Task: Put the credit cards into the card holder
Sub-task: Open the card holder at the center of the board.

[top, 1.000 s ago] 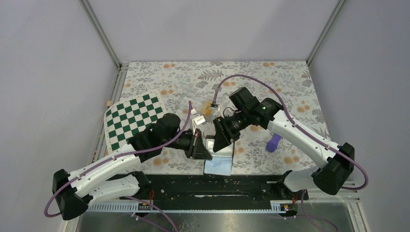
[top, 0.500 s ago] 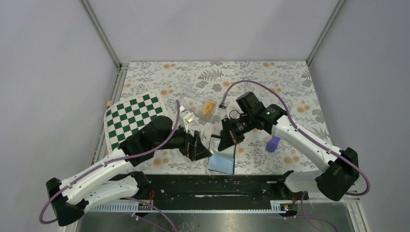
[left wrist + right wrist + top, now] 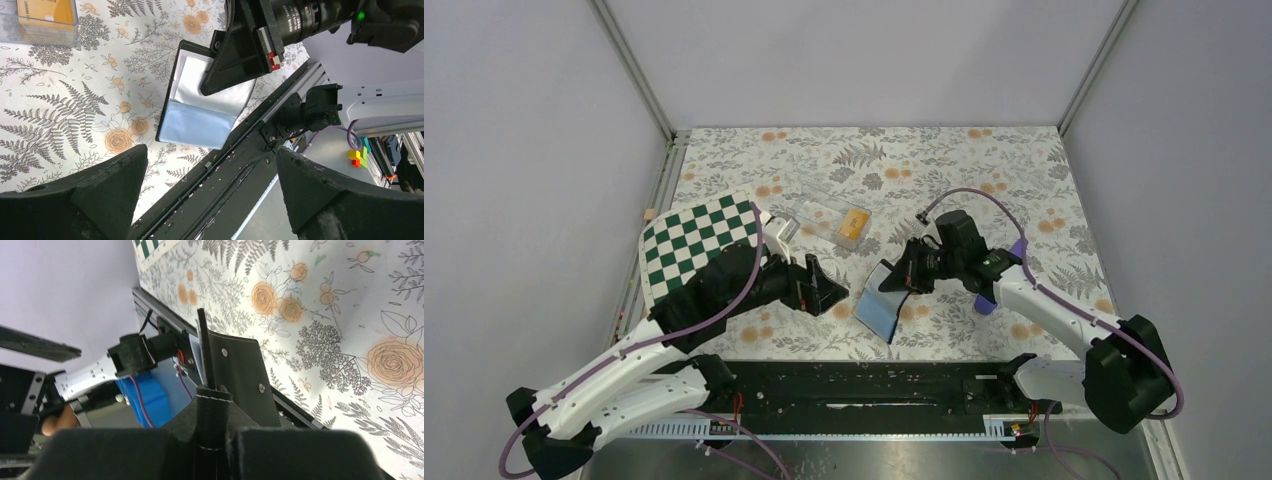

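The card holder point(image 3: 882, 312), a black wallet lying open with pale blue-grey pockets, sits tilted near the table's front edge with its far edge raised. My right gripper point(image 3: 894, 283) is shut on its black snap tab; in the right wrist view the stitched tab point(image 3: 213, 407) runs down between the closed fingers of the right gripper point(image 3: 215, 437). My left gripper point(image 3: 826, 291) stands open just left of the holder, touching nothing. In the left wrist view the left gripper point(image 3: 210, 150) is spread wide below the card holder point(image 3: 197, 127). The orange credit cards point(image 3: 855, 222) lie in a clear box.
The clear plastic box point(image 3: 819, 210) stands behind the grippers, and the left wrist view shows it too point(image 3: 30, 30). A green checkered board point(image 3: 694, 245) lies at the left. A purple cylinder point(image 3: 981, 304) peeks out under the right arm. The black rail point(image 3: 240, 165) runs along the table's near edge.
The left gripper opened, let go of the card holder and drew back left. The right gripper closed on the holder's tab and moved lower.
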You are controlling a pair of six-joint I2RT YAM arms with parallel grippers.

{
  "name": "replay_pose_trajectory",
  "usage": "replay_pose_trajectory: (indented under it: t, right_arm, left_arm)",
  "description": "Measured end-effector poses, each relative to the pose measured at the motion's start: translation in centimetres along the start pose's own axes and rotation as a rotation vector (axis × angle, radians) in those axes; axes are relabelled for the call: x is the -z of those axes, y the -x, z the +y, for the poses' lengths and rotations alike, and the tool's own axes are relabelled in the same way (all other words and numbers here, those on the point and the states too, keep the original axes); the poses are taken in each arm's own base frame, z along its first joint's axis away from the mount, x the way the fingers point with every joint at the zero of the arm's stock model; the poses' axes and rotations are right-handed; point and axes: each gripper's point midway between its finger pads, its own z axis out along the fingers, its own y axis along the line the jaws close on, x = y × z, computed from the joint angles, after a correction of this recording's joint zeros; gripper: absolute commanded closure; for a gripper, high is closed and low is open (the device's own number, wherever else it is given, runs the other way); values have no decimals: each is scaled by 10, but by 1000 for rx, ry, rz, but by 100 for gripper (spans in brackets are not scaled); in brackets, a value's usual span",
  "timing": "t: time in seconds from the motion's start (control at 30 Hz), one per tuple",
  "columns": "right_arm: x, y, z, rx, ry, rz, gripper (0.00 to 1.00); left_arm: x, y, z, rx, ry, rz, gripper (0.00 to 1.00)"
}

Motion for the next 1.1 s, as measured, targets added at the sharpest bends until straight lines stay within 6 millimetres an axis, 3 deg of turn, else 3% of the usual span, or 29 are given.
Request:
replay_pose_trajectory:
  t: [0.13,0.37,0.43,0.6,0.7,0.87,0.97,1.1]
  right_arm:
    - [-13,6,-7,-80,-1,-56,100]
    - [-33,7,10,-92,54,-139,100]
    - [-40,3,1,-115,42,-159,100]
    - [-48,-7,-46,-198,-70,-210,100]
    - [-48,-10,-68,-237,-151,-229,83]
    - [-41,-14,-83,-276,-230,-247,39]
    - [-32,-19,-88,-284,-267,-247,21]
    - [-12,-23,-89,-263,-329,-261,12]
  left_arm:
    - [-5,-3,5,4,22,15,1]
    - [-10,-6,9,9,38,31,1]
    - [-10,-6,9,11,39,31,1]
    - [-10,-5,9,17,41,27,1]
    - [-10,-5,9,29,41,27,1]
    - [-11,-5,9,45,45,28,1]
    - [-16,-8,14,58,72,45,1]
    - [-23,-24,30,85,162,131,1]
